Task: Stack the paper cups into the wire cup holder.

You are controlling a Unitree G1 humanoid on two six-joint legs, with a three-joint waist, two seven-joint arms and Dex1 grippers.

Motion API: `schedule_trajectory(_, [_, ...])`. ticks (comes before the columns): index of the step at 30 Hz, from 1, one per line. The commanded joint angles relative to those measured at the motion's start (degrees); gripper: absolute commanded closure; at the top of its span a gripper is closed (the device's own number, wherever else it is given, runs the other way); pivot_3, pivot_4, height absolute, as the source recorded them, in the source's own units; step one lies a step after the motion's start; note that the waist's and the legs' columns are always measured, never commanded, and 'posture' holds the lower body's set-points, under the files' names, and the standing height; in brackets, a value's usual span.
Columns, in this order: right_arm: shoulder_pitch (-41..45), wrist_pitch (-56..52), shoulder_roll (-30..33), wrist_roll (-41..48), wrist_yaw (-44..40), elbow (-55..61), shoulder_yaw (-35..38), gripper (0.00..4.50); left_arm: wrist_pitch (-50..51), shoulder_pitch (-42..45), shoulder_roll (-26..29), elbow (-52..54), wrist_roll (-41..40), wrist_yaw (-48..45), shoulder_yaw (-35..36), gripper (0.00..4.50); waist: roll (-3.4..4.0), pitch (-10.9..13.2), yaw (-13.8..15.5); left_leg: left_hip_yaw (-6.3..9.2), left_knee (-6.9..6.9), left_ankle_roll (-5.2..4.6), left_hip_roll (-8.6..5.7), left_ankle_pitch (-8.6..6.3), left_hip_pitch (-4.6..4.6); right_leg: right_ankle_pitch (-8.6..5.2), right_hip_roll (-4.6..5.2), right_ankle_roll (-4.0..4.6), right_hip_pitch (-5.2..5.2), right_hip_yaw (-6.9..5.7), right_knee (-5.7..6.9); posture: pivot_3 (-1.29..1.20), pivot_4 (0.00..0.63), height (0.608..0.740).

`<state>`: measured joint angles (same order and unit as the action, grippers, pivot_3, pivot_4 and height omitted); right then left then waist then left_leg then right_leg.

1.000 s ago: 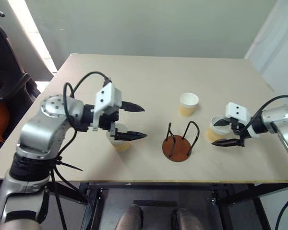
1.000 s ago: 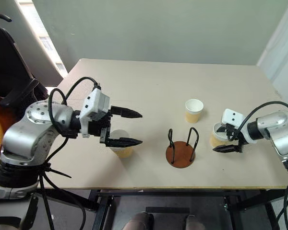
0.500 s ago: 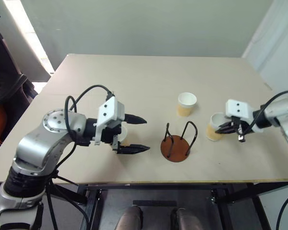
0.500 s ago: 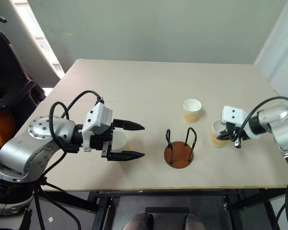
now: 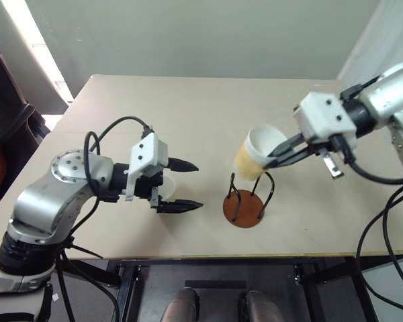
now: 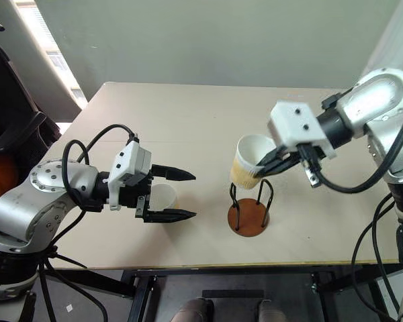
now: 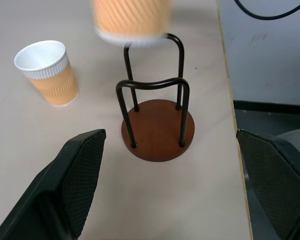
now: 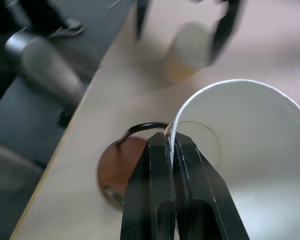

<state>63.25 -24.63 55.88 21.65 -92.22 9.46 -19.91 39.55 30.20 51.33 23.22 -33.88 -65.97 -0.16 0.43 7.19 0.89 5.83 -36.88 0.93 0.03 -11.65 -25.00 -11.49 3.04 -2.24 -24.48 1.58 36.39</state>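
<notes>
Head views: my right gripper [image 6: 263,166], fingers pinching a paper cup's [image 6: 247,159] rim, has lifted it off the worktop [image 6: 208,121] to above the wire cup holder [image 6: 248,211]. My left gripper [image 6: 181,196] stays wide open above another cup [image 6: 162,196]. Left wrist view: third cup [image 7: 49,73] stands beside the holder.

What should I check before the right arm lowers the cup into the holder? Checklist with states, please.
1. Grip: right tool shut on the rim of the lifted paper cup - ok.
2. Cup attitude: tilted, not upright - not ok.
3. Cup centred over the wire cup holder: over the loops, exact centring - cannot tell.
4. Holder empty, upright - ok.
5. Left tool open, off to the side of the holder - ok.
6. Remaining cups: one below the left tool's fingers, one standing on the table - ok.
</notes>
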Motion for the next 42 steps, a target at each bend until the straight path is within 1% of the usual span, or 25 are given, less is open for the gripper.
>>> schedule_trajectory(1, [-0.11, 3.96, 2.0, -0.81, -0.28, -0.65, -2.38, 4.45, -0.52, -0.62, 0.82, 1.53, -0.42, 0.43, 1.4, 0.0, 0.0, 0.0, -0.01, 0.0, 0.0, 0.0, 0.01, 0.0, 0.0, 0.0, 0.0, 0.0, 0.0, 0.0, 0.01, 0.0, 0.15, 0.74])
schedule_trajectory(7, [1.06, 7.31, 1.79, -2.45, -0.28, -2.84, -6.1, 4.45, 0.05, -1.21, 1.0, 2.49, -0.87, 1.47, 1.8, 0.0, 0.0, 0.0, -0.12, 0.0, 0.0, 0.05, 0.04, 0.02, 0.06, -0.06, 0.0, 0.09, -0.09, -0.01, 0.33, 0.0, 0.15, 0.74])
schedule_trajectory(12, [1.08, 10.18, 1.18, -3.02, -0.28, -3.52, -6.65, 4.45, 0.2, -1.54, 1.24, 2.89, -1.07, 2.18, 1.94, 0.0, 0.0, 0.0, -0.14, 0.0, 0.01, 0.11, 0.06, 0.06, 0.08, -0.1, -0.01, 0.16, -0.17, 0.0, 0.48, 0.0, 0.15, 0.74])
schedule_trajectory(14, [1.1, 11.9, 2.43, -3.26, -0.28, -3.75, -8.06, 4.45, 0.25, -1.34, 1.08, 2.78, -1.03, 2.62, 1.87, 0.0, 0.0, 0.0, -0.14, 0.01, 0.01, 0.11, 0.06, 0.06, 0.07, -0.12, -0.01, 0.19, -0.18, -0.01, 0.5, 0.0, 0.15, 0.74])
schedule_trajectory(17, [0.87, 14.45, 4.67, -3.24, -0.28, -4.07, -10.27, 3.84, 0.44, -0.99, 0.7, 2.5, -0.66, 3.57, 1.19, 0.0, 0.0, 0.0, -0.09, 0.01, 0.01, 0.11, 0.05, 0.05, 0.06, -0.14, 0.0, 0.23, -0.18, -0.01, 0.49, 0.0, 0.15, 0.74])
schedule_trajectory(19, [0.76, 14.83, 5.09, -3.07, -0.28, -4.23, -10.81, 3.22, 0.32, -0.99, 0.53, 2.39, -0.26, 4.13, 0.7, 0.0, 0.0, 0.0, -0.14, 0.0, 0.01, 0.11, 0.04, 0.03, 0.05, -0.16, 0.01, 0.26, -0.18, -0.01, 0.48, 0.0, 0.15, 0.74])
schedule_trajectory(25, [1.01, 15.32, 4.55, -3.78, -0.28, -6.54, -10.38, 1.06, -1.11, -0.14, -0.59, 0.64, 2.76, 7.22, -0.25, 0.0, 0.0, 0.0, -0.17, 0.0, 0.06, 0.14, 0.07, 0.03, 0.07, -0.16, 0.01, 0.26, -0.2, -0.01, 0.5, 0.0, 0.15, 0.74])
schedule_trajectory(26, [1.36, 15.2, 3.81, -4.06, -0.28, -7.61, -9.64, 0.7, -1.41, 0.43, -1.11, -0.09, 3.81, 8.36, -0.46, 0.0, 0.0, 0.0, -0.17, 0.0, 0.05, 0.14, 0.07, 0.03, 0.07, -0.16, 0.01, 0.26, -0.2, -0.01, 0.5, 0.0, 0.15, 0.74])
schedule_trajectory(28, [3.01, 15.33, 0.14, -6.82, 1.4, -12.94, -7.31, 0.04, -2.0, 2.3, -2.47, -2.66, 7.32, 11.81, -1.61, 0.0, 0.0, 0.0, -0.2, 0.0, 0.03, 0.14, 0.07, 0.03, 0.07, -0.16, 0.01, 0.26, -0.2, -0.01, 0.51, 0.0, 0.15, 0.74])
schedule_trajectory(29, [4.14, 15.49, -1.91, -8.56, 3.18, -16.24, -6.63, 0.04, -2.21, 3.37, -3.44, -4.08, 9.01, 13.73, -2.21, 0.0, 0.0, 0.0, -0.21, 0.0, 0.0, 0.14, 0.07, 0.05, 0.09, -0.15, 0.02, 0.26, -0.2, 0.0, 0.55, 0.0, 0.15, 0.74])
schedule_trajectory(31, [7.19, 16.56, -7.15, -13.51, 9.86, -27.27, -6.23, 0.04, -1.71, 6.62, -6.95, -8.14, 13.13, 19.39, -4.14, 0.0, 0.0, 0.0, -0.2, 0.01, 0.0, 0.16, 0.08, 0.11, 0.13, -0.12, 0.04, 0.3, -0.21, 0.01, 0.59, 0.0, 0.15, 0.74])
schedule_trajectory(33, [8.92, 19.42, -10.69, -16.75, 12.54, -36.31, -6.1, 0.04, -1.97, 8.93, -9.99, -11.09, 16.19, 23.09, -5.42, 0.0, -0.01, 0.01, -0.18, 0.08, 0.01, 0.18, 0.12, 0.19, 0.19, -0.03, 0.13, 0.4, -0.19, 0.03, 0.61, 0.0, 0.15, 0.74])
schedule_trajectory(36, [10.9, 24.51, -14.58, -20.48, 14.6, -48.65, -5.89, 0.04, -3.56, 10.45, -13.06, -13.04, 18.2, 24.87, -6.18, 0.0, -0.01, 0.01, 0.08, 0.13, 0.04, 0.18, 0.11, 0.18, 0.12, 0.03, 0.14, 0.45, -0.21, -0.01, 0.56, 0.0, 0.15, 0.74])
schedule_trajectory(39, [14.07, 29.55, -18.44, -27.12, 21.42, -62.45, -7.41, 0.04, -3.77, 11.16, -14.99, -13.86, 19.34, 25.71, -6.74, 0.0, 0.0, 0.02, 0.27, 0.11, 0.05, 0.18, 0.1, 0.05, -0.03, 0.05, 0.15, 0.41, -0.37, -0.01, 0.54, 0.0, 0.15, 0.74])
schedule_trajectory(40, [14.71, 30.93, -19.57, -28.77, 22.62, -66.01, -7.74, 0.04, -3.96, 11.04, -15.29, -13.81, 19.64, 25.75, -6.88, 0.0, 0.01, 0.03, 0.31, 0.1, 0.08, 0.23, 0.1, 0.01, -0.08, 0.28, 0.15, 0.03, -0.46, -0.01, 0.54, 0.0, 0.15, 0.74])
schedule_trajectory(42, [15.57, 32.39, -21.64, -30.84, 23.91, -71.06, -7.46, 0.04, -3.94, 10.57, -15.56, -13.29, 19.92, 25.64, -6.87, 0.0, 0.01, 0.03, 0.34, 0.09, 0.23, 0.31, 0.11, -0.06, -0.09, 0.34, 0.14, -0.08, -0.56, -0.02, 0.51, 0.0, 0.15, 0.74])
